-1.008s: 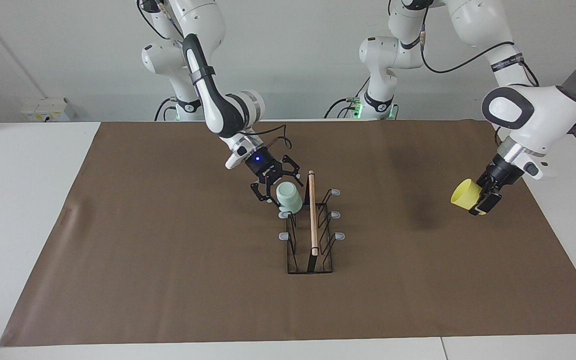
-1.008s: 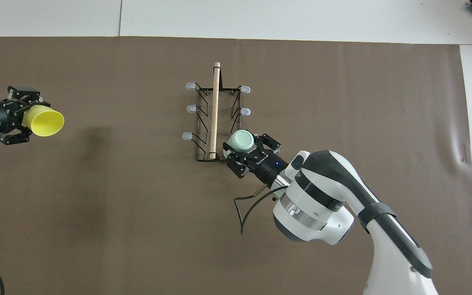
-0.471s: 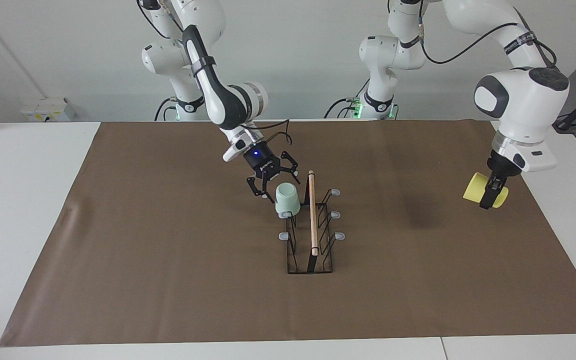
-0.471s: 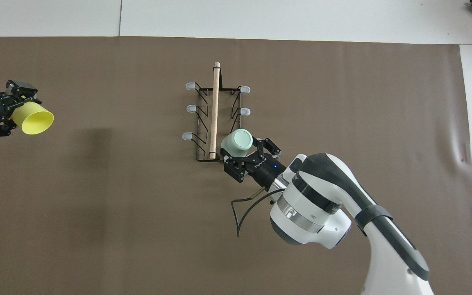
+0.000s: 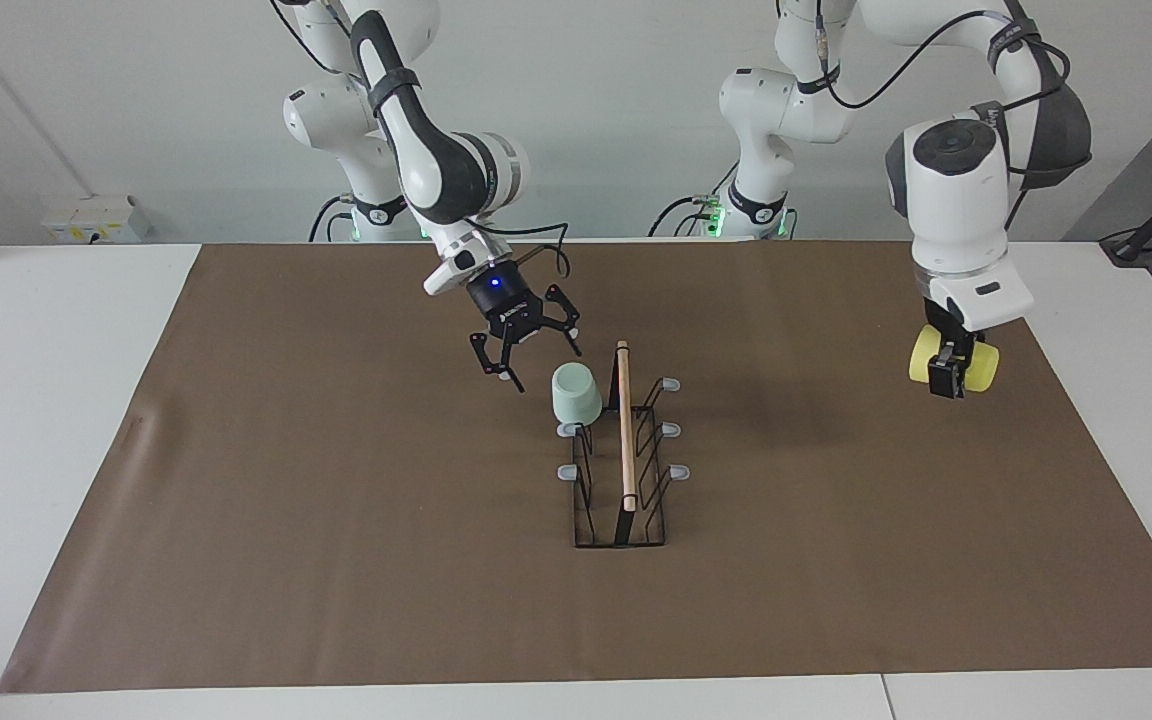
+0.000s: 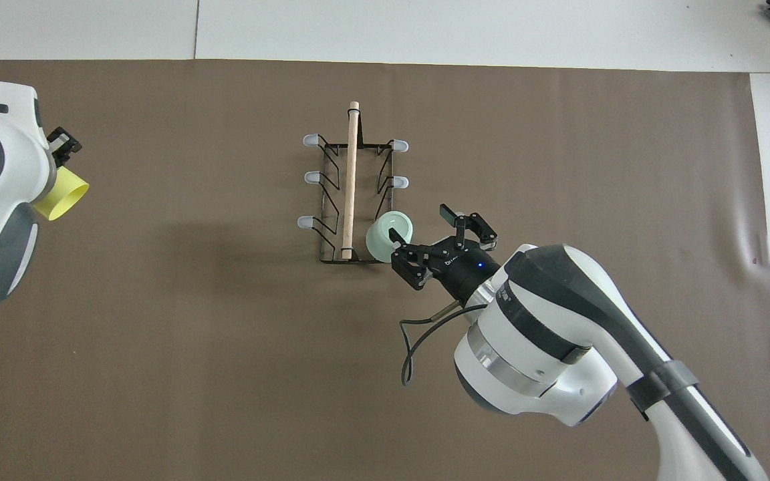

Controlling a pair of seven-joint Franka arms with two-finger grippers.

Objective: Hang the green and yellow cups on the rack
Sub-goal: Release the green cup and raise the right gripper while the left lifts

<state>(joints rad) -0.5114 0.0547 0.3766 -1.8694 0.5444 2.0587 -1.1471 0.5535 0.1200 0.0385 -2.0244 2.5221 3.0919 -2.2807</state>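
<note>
The pale green cup (image 5: 576, 393) (image 6: 389, 236) sits base up on the black wire rack (image 5: 625, 505) (image 6: 327, 200), on the prong nearest the robots at the right arm's side. My right gripper (image 5: 533, 358) (image 6: 418, 222) hangs open just beside and above that cup, apart from it, with nothing between its fingers. The yellow cup (image 5: 980, 370) (image 6: 64, 198) lies sideways in the air over the mat at the left arm's end. My left gripper (image 5: 946, 381) points down and is shut on it.
A light wooden rod (image 5: 624, 430) (image 6: 351, 179) runs along the rack's top. Grey-tipped prongs (image 5: 678, 472) (image 6: 306, 222) stick out on both sides and carry nothing but the green cup. A brown mat (image 5: 336, 520) covers the table around the rack.
My right gripper has drawn back from around the green cup, up and toward the robots; the cup stays on its prong. My left arm has turned its wrist downward, carrying the yellow cup.
</note>
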